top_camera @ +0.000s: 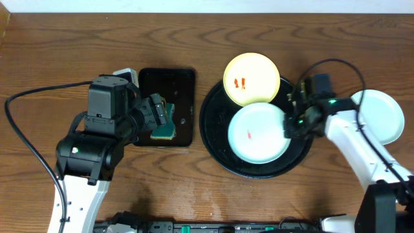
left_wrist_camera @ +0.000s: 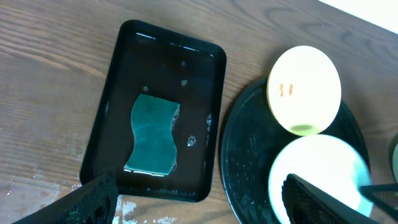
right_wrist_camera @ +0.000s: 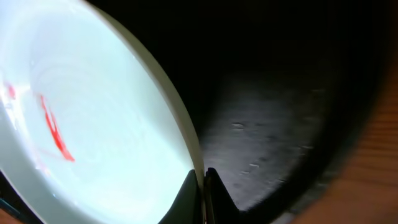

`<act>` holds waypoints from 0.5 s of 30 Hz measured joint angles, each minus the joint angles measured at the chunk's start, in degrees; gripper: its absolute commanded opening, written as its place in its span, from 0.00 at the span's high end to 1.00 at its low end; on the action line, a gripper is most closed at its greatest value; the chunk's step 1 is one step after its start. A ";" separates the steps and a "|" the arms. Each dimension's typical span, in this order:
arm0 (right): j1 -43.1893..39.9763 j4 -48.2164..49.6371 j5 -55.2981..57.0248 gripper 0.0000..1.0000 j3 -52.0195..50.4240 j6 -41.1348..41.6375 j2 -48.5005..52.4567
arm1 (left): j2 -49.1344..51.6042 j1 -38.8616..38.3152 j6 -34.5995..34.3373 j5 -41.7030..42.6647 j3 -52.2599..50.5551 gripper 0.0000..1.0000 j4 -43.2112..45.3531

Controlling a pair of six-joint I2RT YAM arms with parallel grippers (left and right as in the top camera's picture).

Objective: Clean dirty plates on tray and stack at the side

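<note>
**Surroundings.** On the wooden worktop (top_camera: 52, 52), a rectangular tray (top_camera: 184, 81) lies at 9 o'clock from the round black tray (top_camera: 213, 139), close beside it but apart. A green sponge (left_wrist_camera: 152, 134) lies flat inside the rectangular tray, toward its 6 o'clock end. A second mint plate (top_camera: 381, 116) rests on the worktop at 3 o'clock, off the tray, with the right arm crossing its 9 o'clock edge.

**Task items.** The yellow plate (top_camera: 251, 77), marked with two red dabs, sits at the tray's 12 o'clock rim. The smeared mint plate (top_camera: 259, 133) lies inside the tray near its centre. The two plates' edges meet.

**End effectors.** The left end effector (top_camera: 162, 115) hangs over the sponge with its fingers (left_wrist_camera: 93, 202) spread wide, holding nothing. The right end effector (right_wrist_camera: 202, 190) is at the smeared mint plate's 3 o'clock edge, its fingers pressed together on the rim.
</note>
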 measured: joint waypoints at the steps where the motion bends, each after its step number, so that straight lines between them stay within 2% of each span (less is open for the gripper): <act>1: 1.05 1.42 0.02 0.99 -1.31 1.31 0.00 | 0.00 0.00 0.00 0.00 0.00 0.15 0.00; 4: 3.56 6.16 0.66 0.99 -5.49 4.22 0.02 | 0.00 0.00 0.00 0.00 0.00 0.15 0.00; 5: 4.15 8.41 1.05 0.94 -6.60 4.17 0.09 | 0.00 0.00 0.00 0.00 0.00 0.15 0.00; 7: 4.57 11.96 1.70 0.77 -7.61 2.91 0.17 | 0.00 0.00 0.00 0.00 0.00 0.15 0.00; 8: 4.70 13.53 2.01 0.73 -7.74 1.70 0.20 | 0.00 0.00 0.00 0.00 0.00 0.15 0.00; 10: 4.70 15.23 2.32 0.72 -7.58 -0.87 0.20 | 0.00 0.00 0.00 0.00 0.00 0.15 0.00; 15: 4.70 12.63 1.33 0.69 -7.32 -3.32 0.20 | 0.00 0.00 0.00 0.00 0.00 0.15 -0.07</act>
